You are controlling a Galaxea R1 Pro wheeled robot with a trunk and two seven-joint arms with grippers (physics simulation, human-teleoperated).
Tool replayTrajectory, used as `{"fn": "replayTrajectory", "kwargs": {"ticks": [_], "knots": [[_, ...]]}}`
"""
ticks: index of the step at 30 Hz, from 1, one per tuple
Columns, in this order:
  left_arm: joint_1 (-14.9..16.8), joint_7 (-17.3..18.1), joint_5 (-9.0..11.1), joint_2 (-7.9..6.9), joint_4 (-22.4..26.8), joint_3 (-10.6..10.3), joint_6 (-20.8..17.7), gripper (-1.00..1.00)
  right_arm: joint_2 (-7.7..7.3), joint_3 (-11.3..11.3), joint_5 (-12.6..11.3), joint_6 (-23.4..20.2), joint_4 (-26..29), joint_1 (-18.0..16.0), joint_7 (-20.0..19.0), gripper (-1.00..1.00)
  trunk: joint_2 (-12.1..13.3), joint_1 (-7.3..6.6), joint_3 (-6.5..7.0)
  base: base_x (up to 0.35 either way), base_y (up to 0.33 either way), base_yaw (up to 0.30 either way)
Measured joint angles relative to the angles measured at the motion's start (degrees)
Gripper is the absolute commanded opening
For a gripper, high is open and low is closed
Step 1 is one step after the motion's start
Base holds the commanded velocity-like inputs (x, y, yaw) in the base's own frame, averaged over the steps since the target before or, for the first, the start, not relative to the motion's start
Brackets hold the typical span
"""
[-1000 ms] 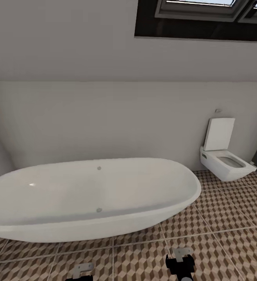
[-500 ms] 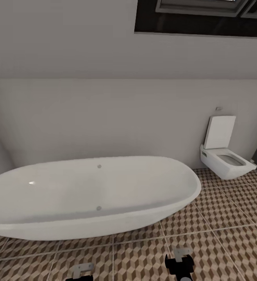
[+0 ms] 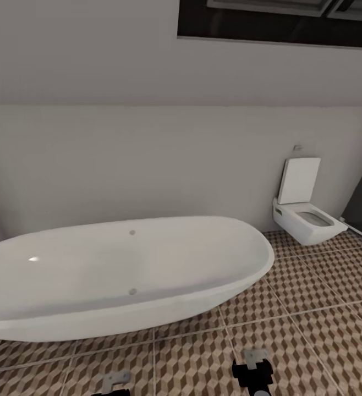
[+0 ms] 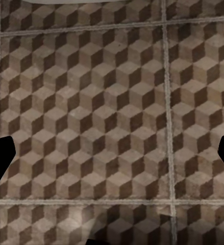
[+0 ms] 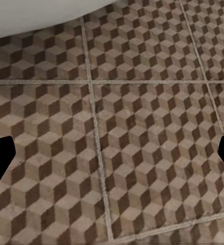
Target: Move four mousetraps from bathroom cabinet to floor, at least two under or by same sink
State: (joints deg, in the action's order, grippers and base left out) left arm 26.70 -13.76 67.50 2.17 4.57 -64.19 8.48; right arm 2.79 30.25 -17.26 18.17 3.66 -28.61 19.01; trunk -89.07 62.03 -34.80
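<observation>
The robot is searching for the cabinet, facing a bathtub (image 3: 120,275) and a toilet (image 3: 307,212) on the bathroom floor (image 3: 313,308), both tools, left (image 4: 112,158) and right (image 5: 112,158), spread and carrying nothing; next, I judge, turning to find the mousetraps.

The bathroom floor (image 3: 313,324) is laid in large square tiles printed with a small brown, beige and white cube pattern, divided by pale grout lines. A white oval bathtub (image 3: 120,275) stands directly on it at the left. Near the far wall, a white toilet (image 3: 305,212) seems to hang just above the tiles, though its underside is hard to read.
</observation>
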Motion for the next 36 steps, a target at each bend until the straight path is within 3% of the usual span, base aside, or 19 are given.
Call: {"fn": "replayTrajectory", "kwargs": {"ticks": [19, 36], "knots": [[0.0, 0.0, 0.0, 0.28, -0.2, 0.0, 0.0, 1.00, 0.00, 0.0, 0.3, 0.2, 0.0, 0.0, 0.0, 1.00, 0.0, 0.00, -1.23, 0.000, 0.000, -0.212], [0.0, 0.0, 0.0, 0.31, -0.3, 0.0, 0.0, 1.00, -0.01, 0.0, 0.3, 0.2, 0.0, 0.0, 0.1, 1.00, 0.0, 0.00, -1.15, 0.000, 0.000, -0.281]]}}
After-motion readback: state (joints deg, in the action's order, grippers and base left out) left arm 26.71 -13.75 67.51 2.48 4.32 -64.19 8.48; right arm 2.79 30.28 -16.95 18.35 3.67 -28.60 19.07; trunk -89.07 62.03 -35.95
